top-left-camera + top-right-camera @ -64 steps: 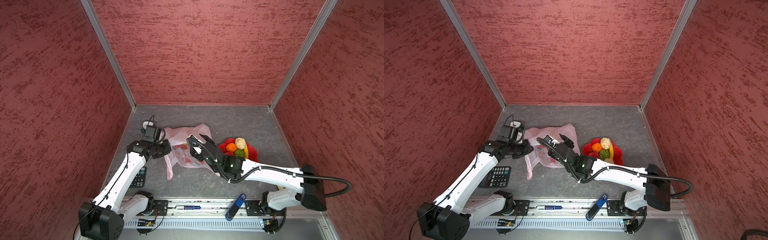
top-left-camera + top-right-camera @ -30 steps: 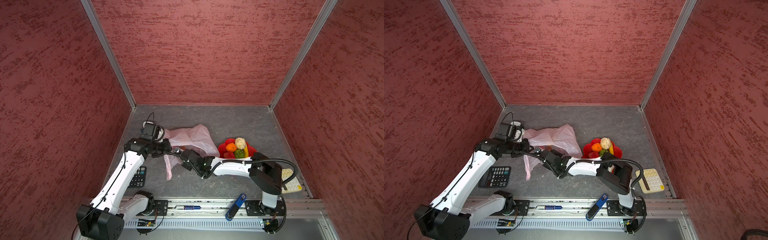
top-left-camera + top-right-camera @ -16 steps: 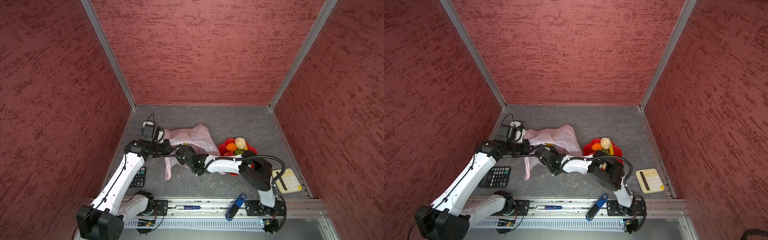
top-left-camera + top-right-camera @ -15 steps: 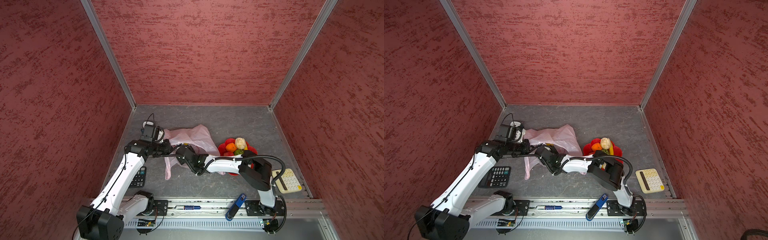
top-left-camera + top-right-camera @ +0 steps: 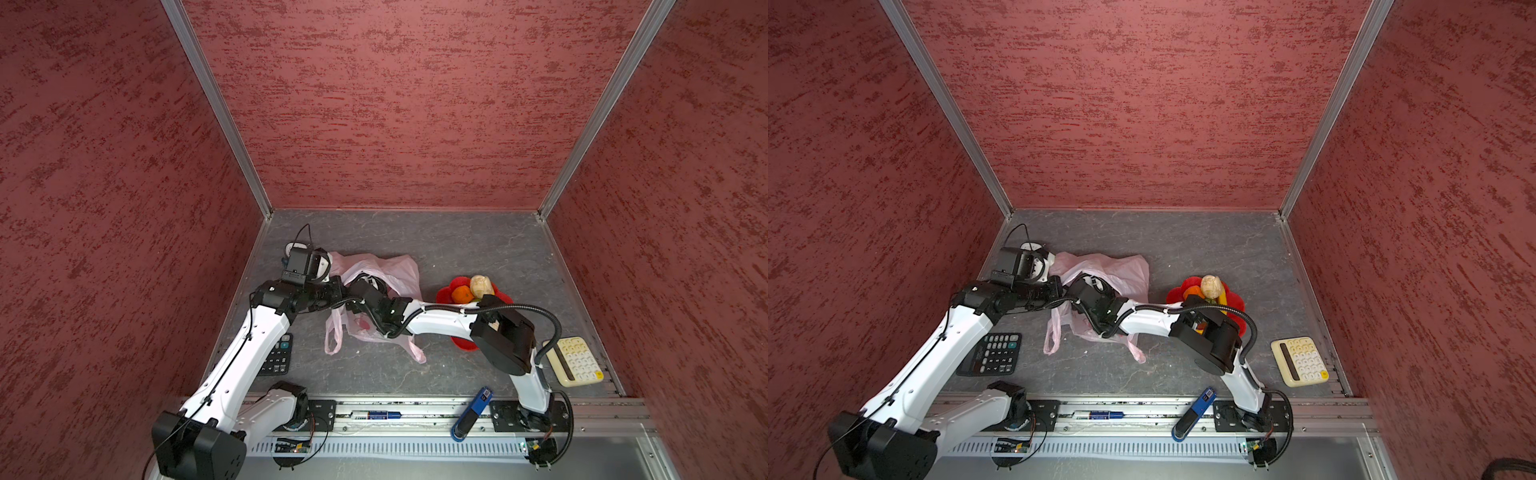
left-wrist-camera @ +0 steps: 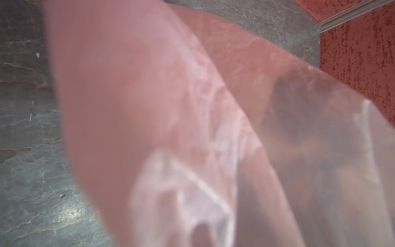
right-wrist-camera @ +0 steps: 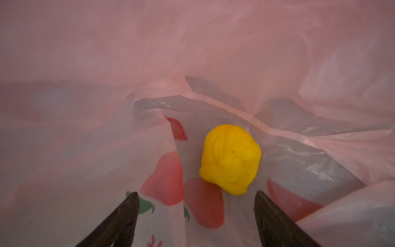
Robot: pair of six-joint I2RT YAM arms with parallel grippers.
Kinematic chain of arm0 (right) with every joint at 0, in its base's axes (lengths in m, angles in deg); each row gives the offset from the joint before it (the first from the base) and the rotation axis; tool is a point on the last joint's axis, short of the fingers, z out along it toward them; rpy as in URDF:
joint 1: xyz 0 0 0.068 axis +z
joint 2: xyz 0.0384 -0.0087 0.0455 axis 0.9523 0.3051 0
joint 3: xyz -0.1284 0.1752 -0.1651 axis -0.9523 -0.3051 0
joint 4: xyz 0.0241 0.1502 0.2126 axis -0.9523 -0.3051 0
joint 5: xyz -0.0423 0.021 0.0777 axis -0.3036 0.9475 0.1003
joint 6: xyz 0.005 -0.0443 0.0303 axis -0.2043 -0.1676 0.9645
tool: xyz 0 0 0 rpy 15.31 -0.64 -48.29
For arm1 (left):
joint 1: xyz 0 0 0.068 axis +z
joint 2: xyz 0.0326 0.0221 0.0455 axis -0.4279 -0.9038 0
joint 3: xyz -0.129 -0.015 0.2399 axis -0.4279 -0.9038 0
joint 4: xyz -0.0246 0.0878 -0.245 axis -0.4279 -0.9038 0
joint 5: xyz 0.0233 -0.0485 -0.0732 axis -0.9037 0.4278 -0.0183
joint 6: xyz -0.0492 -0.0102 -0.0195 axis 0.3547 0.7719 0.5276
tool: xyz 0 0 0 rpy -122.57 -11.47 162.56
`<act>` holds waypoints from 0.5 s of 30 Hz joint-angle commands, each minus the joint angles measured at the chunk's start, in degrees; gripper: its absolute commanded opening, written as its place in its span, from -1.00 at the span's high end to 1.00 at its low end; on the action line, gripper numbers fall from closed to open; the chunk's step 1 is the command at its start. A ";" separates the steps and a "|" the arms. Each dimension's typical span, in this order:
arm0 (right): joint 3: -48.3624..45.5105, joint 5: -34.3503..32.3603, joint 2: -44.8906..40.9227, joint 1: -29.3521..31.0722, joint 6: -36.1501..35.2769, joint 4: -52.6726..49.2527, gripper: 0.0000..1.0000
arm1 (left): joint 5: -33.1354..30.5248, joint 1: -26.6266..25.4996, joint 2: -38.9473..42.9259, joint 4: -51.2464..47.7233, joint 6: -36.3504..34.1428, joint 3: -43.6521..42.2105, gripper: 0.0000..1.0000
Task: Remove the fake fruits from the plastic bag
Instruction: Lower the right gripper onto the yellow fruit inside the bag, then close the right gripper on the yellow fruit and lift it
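The pale-pink plastic bag [image 5: 397,274] lies left of centre in both top views, its mouth lifted by my left gripper [image 5: 337,291], which is shut on the bag's edge. Blurred pink film fills the left wrist view and hides those jaws. My right gripper [image 7: 196,193] is inside the bag and open, with nothing between its fingers. A yellow lemon [image 7: 230,158] lies just ahead of the fingertips, nearer one finger. Other fake fruits sit on the red flower-shaped plate [image 5: 445,293]: an orange [image 5: 461,294], a cream wrinkled lump [image 5: 481,285] and a banana [image 5: 1223,298].
A black calculator [image 5: 277,355] lies beside the left arm and a cream calculator [image 5: 575,365] at the front right. A blue tool [image 5: 473,411] rests on the front rail. A white round object [image 5: 293,249] sits behind the left wrist. Red walls close in three sides.
My right gripper has pushed deeper into the bag and opened wide. The left gripper has kept its hold on the bag's edge in the same place.
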 commanded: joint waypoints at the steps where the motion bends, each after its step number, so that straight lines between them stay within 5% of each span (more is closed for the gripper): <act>1: 2.74 -0.70 1.87 -2.92 7.25 -0.22 -0.72 | 4.87 -2.12 0.39 -1.68 -1.98 -0.48 0.63; 15: 9.27 3.90 7.67 -6.39 11.48 -1.53 -0.73 | 5.56 -3.02 -0.16 -0.76 -3.01 -0.57 0.63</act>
